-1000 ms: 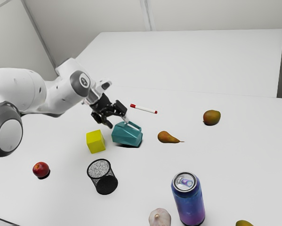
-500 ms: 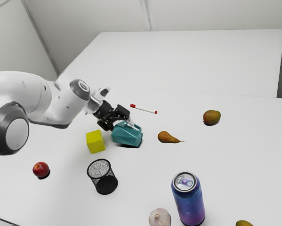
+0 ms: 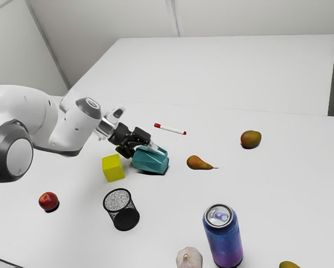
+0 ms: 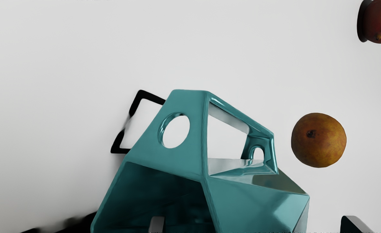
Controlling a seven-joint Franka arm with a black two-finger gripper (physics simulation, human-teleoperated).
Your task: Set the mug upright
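table (image 3: 278, 192): pale ground beneath the gripper, carrying the lot
gripper (image 4: 256, 223): open, jaws wide apart, one by the mouth (image 4: 158, 191), the other out past the side
mug (image 3: 150, 161): on its side, right at the gripper, mouth facing it; looks like a wall grip, so square up, close gently, lift, then roll it base-down slowly
yellow cube (image 3: 114, 168): near the gripper, mind the swing
handle (image 4: 198, 129): ahead of the gripper, jutting up, don't snag it

A white robot arm (image 3: 30, 106), its smooth, rounded casings flecked with small dark marks, sports a dark-gray ring (image 3: 2, 134) around a pale disc (image 3: 19, 157) at nine o'clock in the exterior view. Silvery wrist fittings (image 3: 106, 127) meet a black claw (image 3: 144, 149) with gray-faced fingertips (image 4: 157, 224).
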